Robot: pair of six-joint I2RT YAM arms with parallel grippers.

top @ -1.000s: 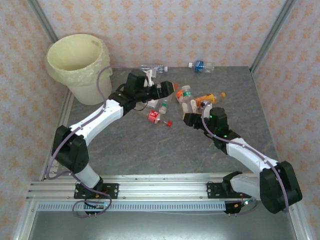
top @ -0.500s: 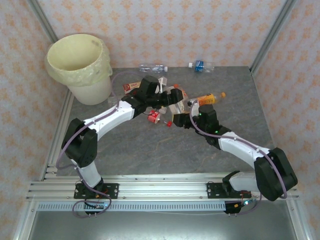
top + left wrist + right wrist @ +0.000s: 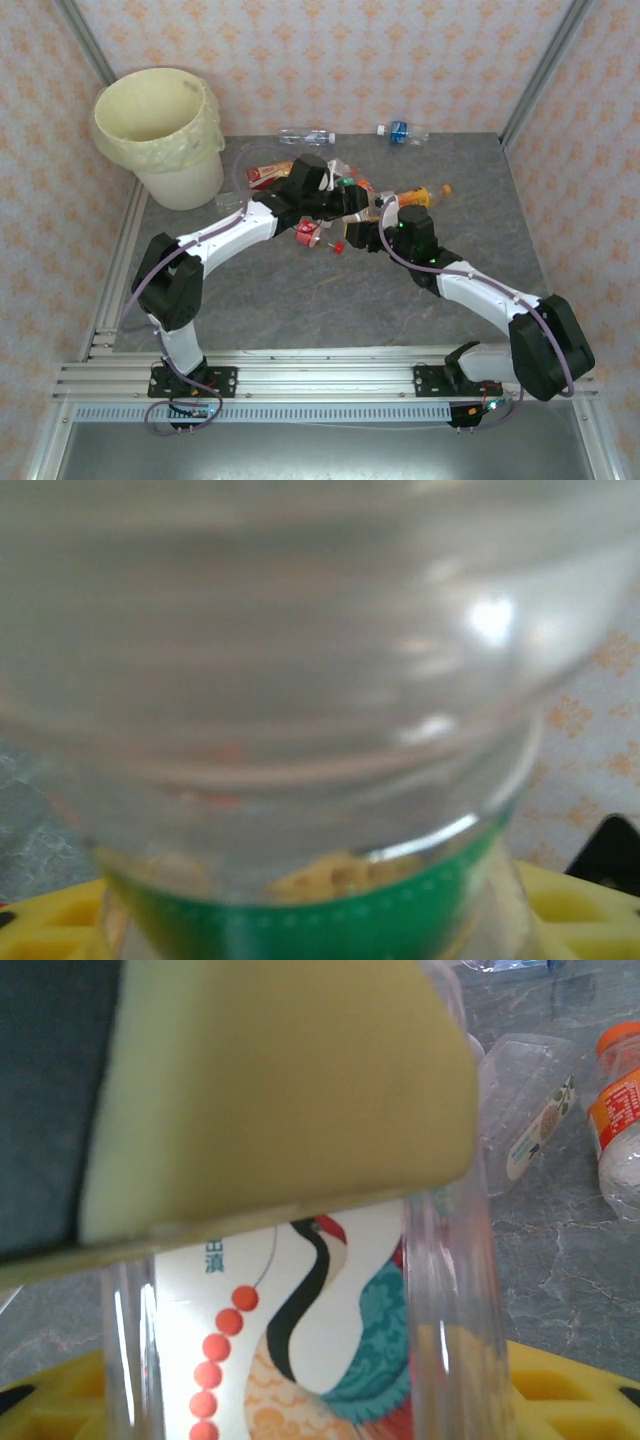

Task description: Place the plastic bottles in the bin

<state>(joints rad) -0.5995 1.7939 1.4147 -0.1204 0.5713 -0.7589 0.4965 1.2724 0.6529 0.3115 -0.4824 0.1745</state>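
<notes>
The right gripper [image 3: 363, 240] clamps the crane-label bottle [image 3: 300, 1340]; whether the left gripper [image 3: 366, 206] really holds the green-banded bottle [image 3: 320, 780] is unclear, so it may slip.

Overhead view is evenly lit and sharp: soft diffuse light, with just faint shadows from the arms on the grey marbled bench [image 3: 300, 300]. Left wrist cam is mush, since the clear ribbed bottle with a green band [image 3: 300, 680] is way too close, total blur, with a white glare spot on its right side. Right wrist cam's better: the clear bottle with a crane-print label [image 3: 320, 1350] reads crisply, with pale reflection streaks on its walls.
</notes>
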